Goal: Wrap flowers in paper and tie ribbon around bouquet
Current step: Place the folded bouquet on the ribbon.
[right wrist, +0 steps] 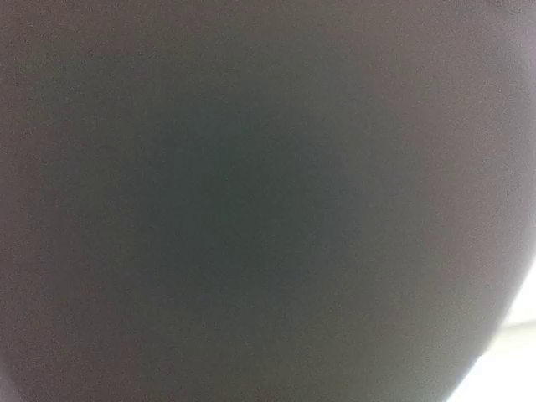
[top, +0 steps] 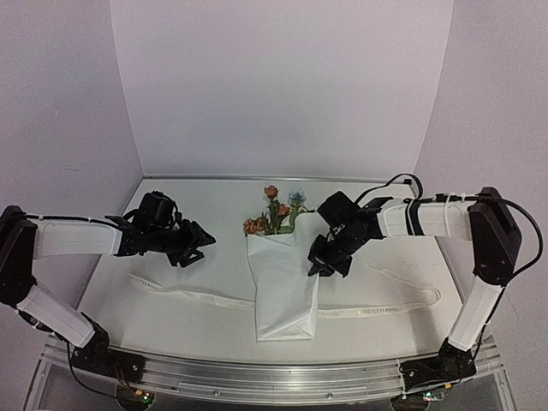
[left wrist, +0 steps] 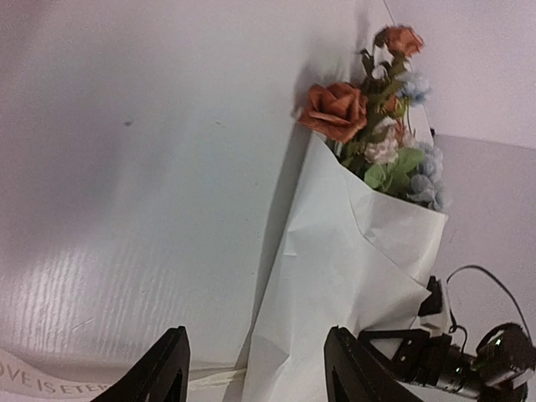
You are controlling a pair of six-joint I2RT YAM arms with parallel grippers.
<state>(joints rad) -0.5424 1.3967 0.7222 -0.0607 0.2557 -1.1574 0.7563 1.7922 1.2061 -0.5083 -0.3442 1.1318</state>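
Matt creased paper (left wrist: 335, 276), woven printed ribbon (left wrist: 42, 381), faintly ribbed table (left wrist: 126, 209).

Bare table (top: 227, 261) lies open between the left end effector (top: 205, 240) and the bouquet (top: 282, 287); the right end effector (top: 319, 269) crowds the bouquet's right edge, and the ribbon (top: 193, 294) stretches across the near table

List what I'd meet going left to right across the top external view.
Black left gripper → white paper-cone bouquet of orange and blue flowers → black right gripper. The whitish ribbon spans all, so omitted.
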